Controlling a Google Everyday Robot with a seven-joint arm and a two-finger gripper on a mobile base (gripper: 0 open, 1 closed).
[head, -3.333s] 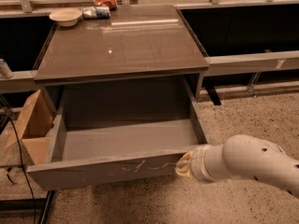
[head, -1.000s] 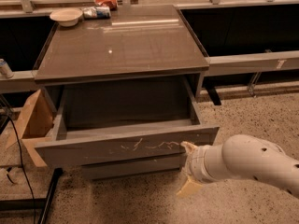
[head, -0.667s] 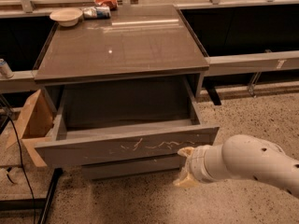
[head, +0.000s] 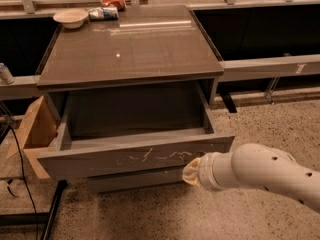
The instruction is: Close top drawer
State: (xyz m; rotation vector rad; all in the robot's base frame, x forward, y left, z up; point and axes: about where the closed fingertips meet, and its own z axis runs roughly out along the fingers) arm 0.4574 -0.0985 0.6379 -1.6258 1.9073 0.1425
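Note:
The top drawer is a wide grey drawer under the grey cabinet top. It stands partly open, its inside empty. Its flat front has pale scratch marks right of centre. A lower grey drawer front shows beneath it. My gripper is at the end of the white arm coming from the lower right. It sits in front of the right part of the drawer front, just below the scratches.
A white bowl, a crumpled bag and a red packet lie at the back of the cabinet top. A cardboard box stands left of the drawer. A black cable hangs at the left. The floor is speckled.
The drawer has slid inward since the earliest frame, when it was pulled far out. My gripper has stayed at its front, shifting a little toward the cabinet.

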